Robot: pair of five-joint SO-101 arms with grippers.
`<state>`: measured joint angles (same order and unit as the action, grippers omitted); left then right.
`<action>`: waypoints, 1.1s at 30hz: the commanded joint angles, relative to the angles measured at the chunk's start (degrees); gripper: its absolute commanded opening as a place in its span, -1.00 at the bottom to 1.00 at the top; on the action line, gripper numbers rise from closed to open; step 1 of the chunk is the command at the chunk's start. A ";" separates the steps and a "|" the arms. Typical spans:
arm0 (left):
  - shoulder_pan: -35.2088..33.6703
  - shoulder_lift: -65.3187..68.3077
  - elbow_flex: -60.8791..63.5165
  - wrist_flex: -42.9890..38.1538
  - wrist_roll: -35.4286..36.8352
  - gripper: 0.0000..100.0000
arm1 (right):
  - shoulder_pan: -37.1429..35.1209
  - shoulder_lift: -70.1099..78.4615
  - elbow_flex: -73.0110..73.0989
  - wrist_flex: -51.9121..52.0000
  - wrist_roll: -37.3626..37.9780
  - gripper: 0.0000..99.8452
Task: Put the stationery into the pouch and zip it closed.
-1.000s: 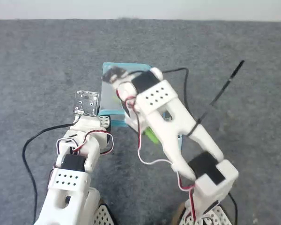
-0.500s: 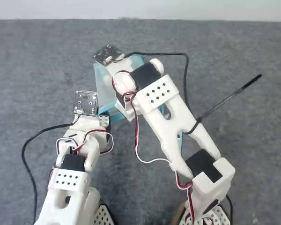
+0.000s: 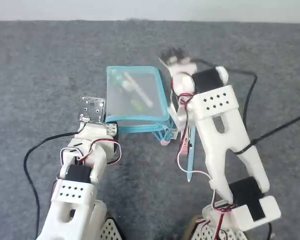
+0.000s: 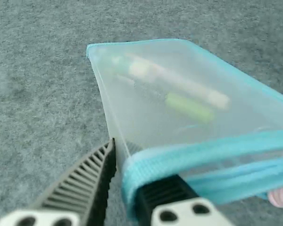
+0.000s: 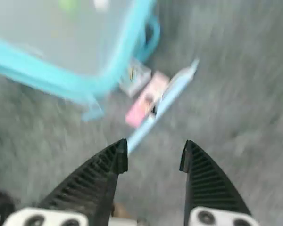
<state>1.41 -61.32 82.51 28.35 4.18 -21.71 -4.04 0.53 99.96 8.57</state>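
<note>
A translucent pouch with teal trim lies mid-table, holding a white pen and a green item. My left gripper is shut on the pouch's near left corner; in the left wrist view its jaws clamp the teal zip edge. My right gripper hangs open and empty above the table beside the pouch's near right corner. Below it lie a pink eraser, a blue pen and a small wrapped item. The blue pen and the eraser rest right of the pouch.
Grey carpet-like cloth covers the table. The right arm stretches over the area right of the pouch, with cables trailing beside it. Open room lies left of and beyond the pouch.
The right arm has swung from above the pouch to its right side, uncovering the pouch, the pen and the eraser. The left arm has kept still, holding the corner.
</note>
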 commanded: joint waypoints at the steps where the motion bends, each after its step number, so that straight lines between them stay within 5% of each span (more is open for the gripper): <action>1: -0.09 -0.97 -0.84 -1.49 -0.26 -0.98 | 2.33 -4.00 14.42 -7.52 -0.53 -0.62; 19: -0.18 -0.97 -0.84 -1.41 -0.26 -0.98 | 0.75 -3.47 39.21 -30.73 -0.44 -0.62; 27: -0.18 -0.97 -0.84 -1.41 -0.26 -0.98 | 0.31 -4.09 38.86 -31.08 -0.79 -0.62; 33: -0.09 -0.97 -0.84 -1.49 -0.26 -0.98 | -0.13 -3.56 38.77 -32.66 -8.18 -0.62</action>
<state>1.41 -61.32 82.51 28.35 4.18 -21.19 -5.27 40.62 68.92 4.44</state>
